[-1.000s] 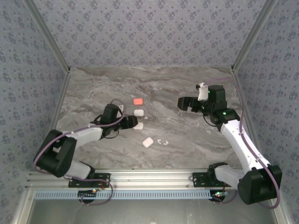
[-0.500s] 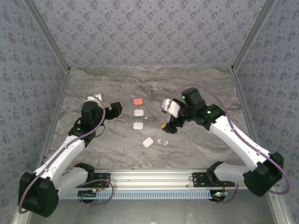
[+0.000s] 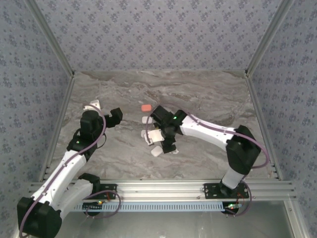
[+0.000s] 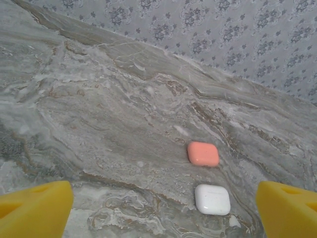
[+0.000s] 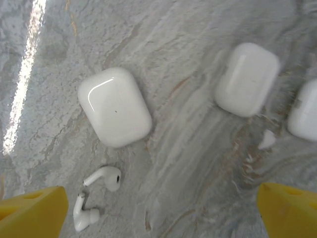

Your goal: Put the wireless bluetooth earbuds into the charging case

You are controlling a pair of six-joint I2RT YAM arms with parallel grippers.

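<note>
The right claw (image 5: pixel 161 220) hovered low over the table (image 5: pixel 198 163) with its two yellow fingers (image 5: pixel 32 213) spread wide apart, and it held nothing. The left claw (image 4: pixel 163 213) was wide open and empty too, off to the side, looking at a coral case (image 4: pixel 203 153) and a far white case (image 4: pixel 212 199). The two white earbuds (image 5: pixel 101 193) lay flat on the table toward the lower left of the right wrist view. They were just beside the near white case (image 5: pixel 115 106) but not touching it. The upper bud (image 5: pixel 104 177) lay sideways, with its round head to the right and its thin stem pointing left, so its long way ran across the picture. The lower bud (image 5: pixel 83 214) lay the other way, with its stem running up and down and its head sticking out to the right. The step looked like picking up the near white case. To do it well, I think the claw should slide over so only that case sat between the fingers. It should then turn so the fingers pressed on the two long sides of the case, go down, and close softly, because the case was smooth and could slide away. The near white case looked shut, so it would likely need opening next.
</note>
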